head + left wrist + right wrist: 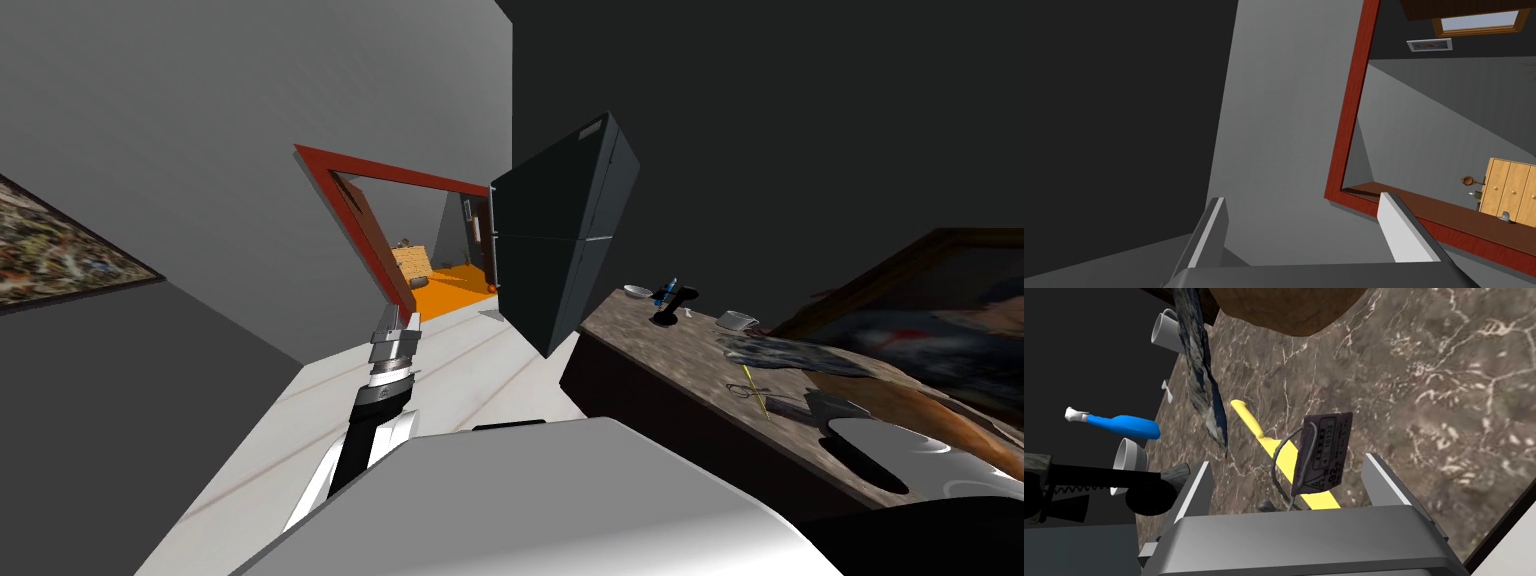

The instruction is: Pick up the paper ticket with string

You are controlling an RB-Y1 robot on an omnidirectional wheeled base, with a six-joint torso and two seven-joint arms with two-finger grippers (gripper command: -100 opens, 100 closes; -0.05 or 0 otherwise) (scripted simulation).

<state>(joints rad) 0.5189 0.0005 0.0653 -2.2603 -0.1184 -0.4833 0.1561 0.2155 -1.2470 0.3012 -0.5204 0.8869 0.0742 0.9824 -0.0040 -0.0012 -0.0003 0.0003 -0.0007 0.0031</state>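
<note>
1. The small grey-brown paper ticket with printed figures and a grey string loop (1323,453) sits on the brown marble-veined countertop (1434,388), between the right gripper's (1286,460) two blade-like fingers.
2. Those fingers stand apart, one on each side of the ticket, and neither presses it.
3. The ticket overlaps a flat yellow tool with a rounded handle (1255,429) that runs slantwise under it. The string curls off the ticket's side towards the gripper's body. Whether the ticket lies flat or leans up on an edge is hard to tell.
4. Beside the yellow tool lies a long dark mottled strip (1200,383).
5. Past that strip are a blue bottle with a white tip (1124,425), two white cups (1166,330) (1130,459), and a black desk lamp with a spring along its arm.
6. The left gripper (1302,197) is held out over the pale floor (300,420) towards a red-framed doorway (345,190), its fingers wide apart and holding nothing.
</note>
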